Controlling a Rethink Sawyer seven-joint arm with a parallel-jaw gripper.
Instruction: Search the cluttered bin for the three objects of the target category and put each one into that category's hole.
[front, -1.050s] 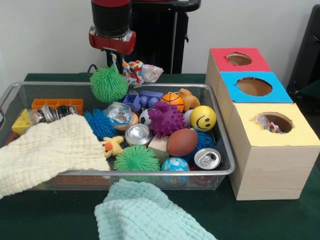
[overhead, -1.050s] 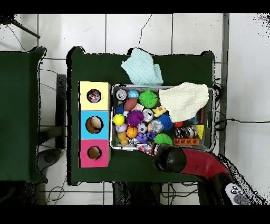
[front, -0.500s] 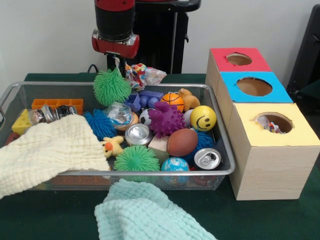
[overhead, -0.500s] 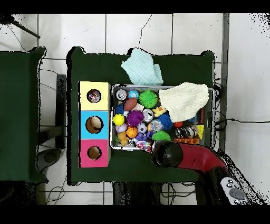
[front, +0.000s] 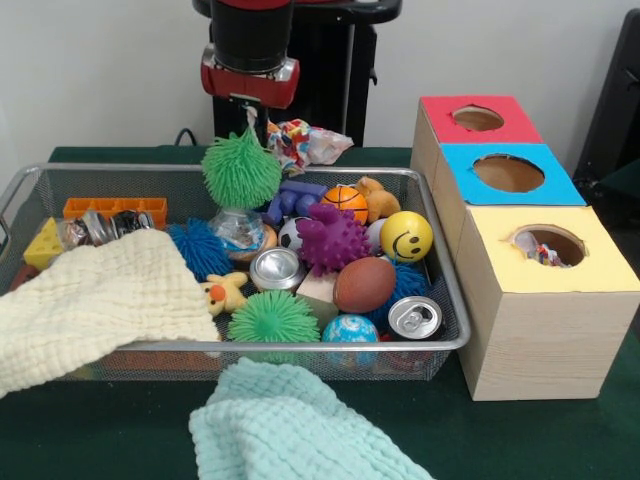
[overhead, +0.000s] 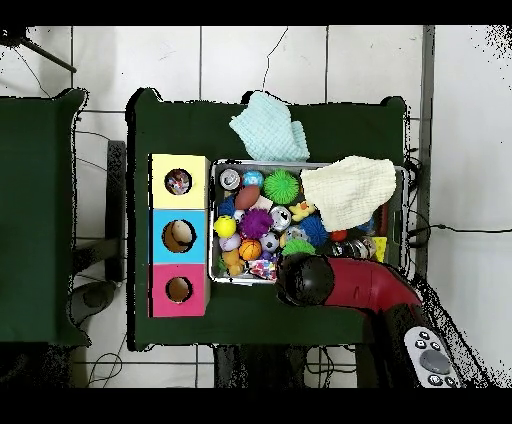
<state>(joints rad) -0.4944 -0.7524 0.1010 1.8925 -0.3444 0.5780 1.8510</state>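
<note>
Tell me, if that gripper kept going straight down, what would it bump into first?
Probably the green spiky ball already hanging right under the gripper. Below that, it seems, the clear wrapped item in the wire basket, though depth is unclear.

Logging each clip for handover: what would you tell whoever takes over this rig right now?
Hand: carrying the green spiky ball, lifted above the wire bin; its grip is hidden.
Another green spiky ball and two blue ones lie in the bin among the clutter.
Boxes: the yellow box's hole and the blue box's hole each show something inside.
Left: take the held ball to its hole, then search on.
</note>
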